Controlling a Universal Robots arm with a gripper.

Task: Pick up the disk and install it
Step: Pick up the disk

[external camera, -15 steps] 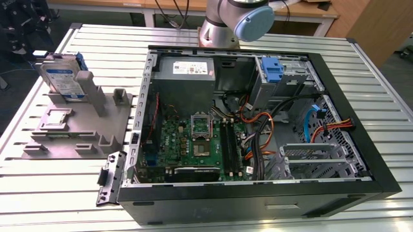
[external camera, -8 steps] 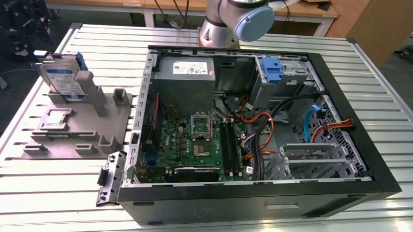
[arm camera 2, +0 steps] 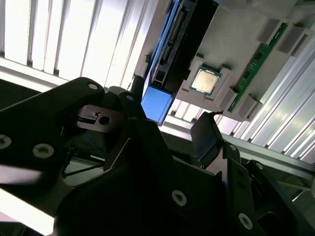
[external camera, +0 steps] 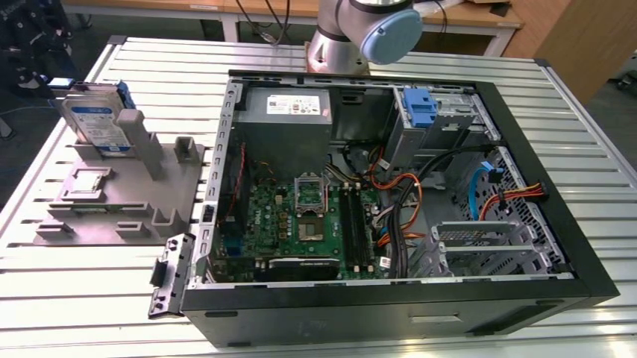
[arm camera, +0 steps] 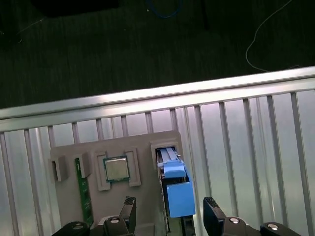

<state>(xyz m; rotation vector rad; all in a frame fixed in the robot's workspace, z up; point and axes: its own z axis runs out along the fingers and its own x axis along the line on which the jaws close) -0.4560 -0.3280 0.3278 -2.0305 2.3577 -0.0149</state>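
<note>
Silver rectangular disk [external camera: 100,123] with blue plastic frame stands upright in the grey plastic fixture [external camera: 104,220] in the exterior view, while both wrist views show the black pincer [arm camera: 170,204] spread above that fixture, straddling the disk's blue end.

we see bright even light | table [external camera: 89,291] glare 7 o'clock | case [external camera: 398,317] interior shadowed | second wrist view overexposed

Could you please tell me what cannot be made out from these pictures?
- Exterior view: the top edge cuts off the arm; a grey post covers part of the disk.
- First wrist view: the picture's edge cuts off the disk and the open gripper.
- Second wrist view: the gripper's dark fingers cover part of the disk's blue end.
</note>
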